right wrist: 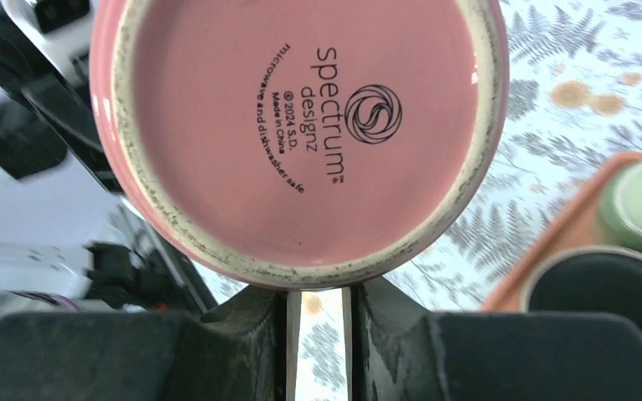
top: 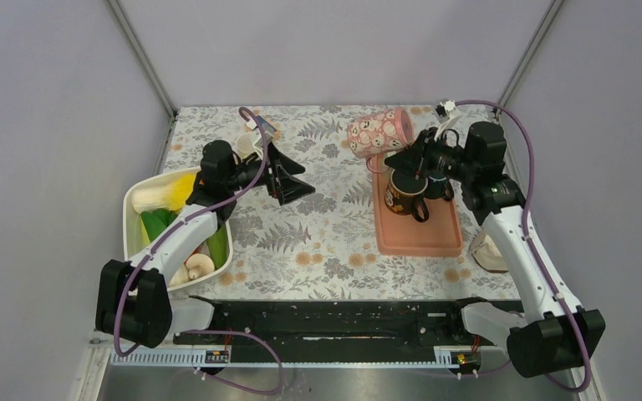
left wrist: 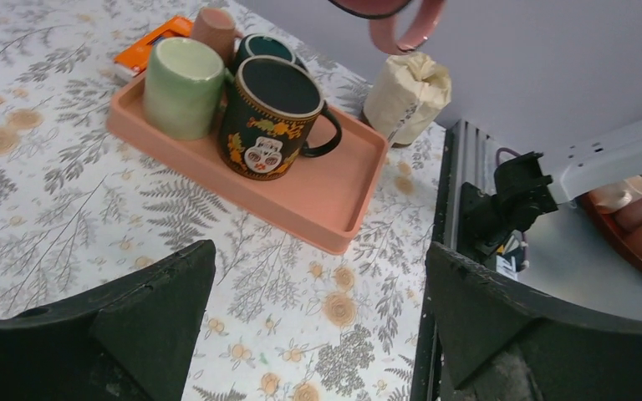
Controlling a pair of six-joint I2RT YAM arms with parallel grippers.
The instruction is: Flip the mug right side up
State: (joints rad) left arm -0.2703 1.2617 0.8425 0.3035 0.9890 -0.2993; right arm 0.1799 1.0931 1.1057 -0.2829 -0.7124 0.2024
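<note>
pink mug [top: 378,132] held aloft; tray [left wrist: 334,196] holds dark mug [left wrist: 269,117], green mug [left wrist: 182,88] (maybe more)

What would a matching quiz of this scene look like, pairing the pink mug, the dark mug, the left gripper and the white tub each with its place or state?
Things:
1. pink mug
2. dark mug
3. left gripper
4. white tub

Places or states:
A. wide open, holding nothing
B. upright on the pink tray
C. holds vegetables, at the table's left side
D. in the air, on its side, gripped by the right gripper

Pairs: 1-D, 2-B, 3-A, 4-C
</note>
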